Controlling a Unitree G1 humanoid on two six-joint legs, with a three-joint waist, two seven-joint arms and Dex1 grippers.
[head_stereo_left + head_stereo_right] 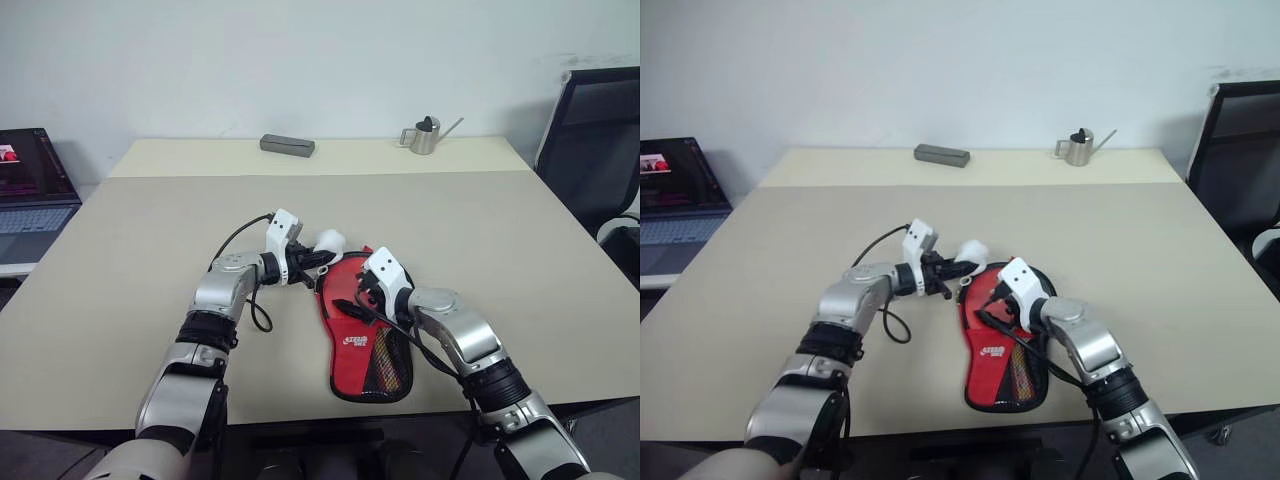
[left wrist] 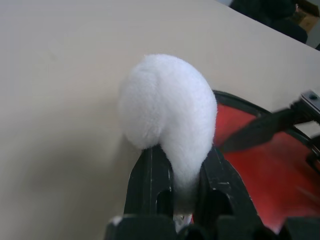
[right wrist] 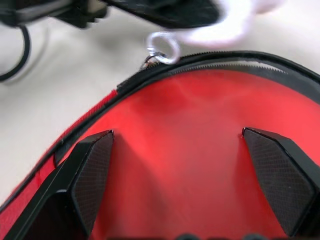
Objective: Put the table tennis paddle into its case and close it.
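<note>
The case lies flat near the table's front edge, red side with black mesh and white logo facing up, round end away from me. A white fluffy pom-pom hangs from a metal ring on the zipper at the case's far rim. My left gripper is shut on the pom-pom's stem, just off the case's far left edge. Low over the round red end, my right gripper is open, one finger on each side. The table tennis paddle is hidden.
A grey oblong box and a small metal watering can stand at the table's far edge. A laptop sits on a side desk to the left, and a black chair is at the right.
</note>
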